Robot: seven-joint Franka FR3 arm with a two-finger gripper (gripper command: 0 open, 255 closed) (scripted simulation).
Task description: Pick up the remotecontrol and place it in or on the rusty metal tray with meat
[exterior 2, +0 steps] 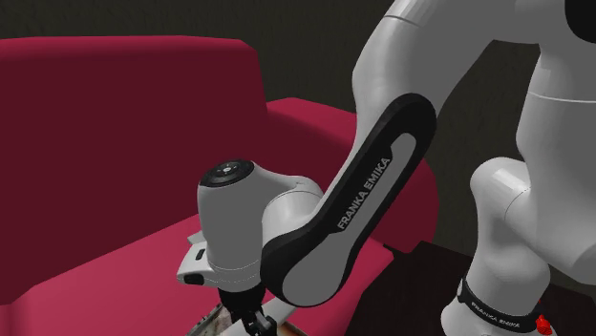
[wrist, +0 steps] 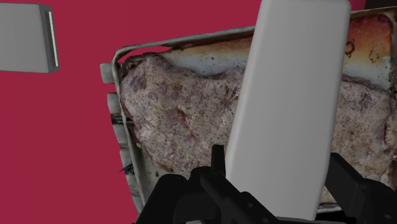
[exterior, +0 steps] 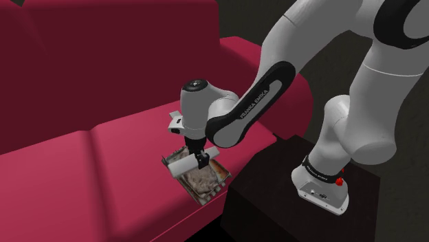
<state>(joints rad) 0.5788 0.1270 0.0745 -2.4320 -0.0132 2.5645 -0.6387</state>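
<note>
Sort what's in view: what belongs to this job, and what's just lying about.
Job: remote control, clasped in the jaws of the gripper; rusty tray with meat.
Lying about: grey boxy thing on the red sofa.

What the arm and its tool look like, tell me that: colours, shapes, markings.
The arm has smooth, rounded white shells with dark joints. A black panel along one link carries white FRANKA EMIKA lettering. A black band rings its foot, beside a red mark. The tool is black, with two fingers.
</note>
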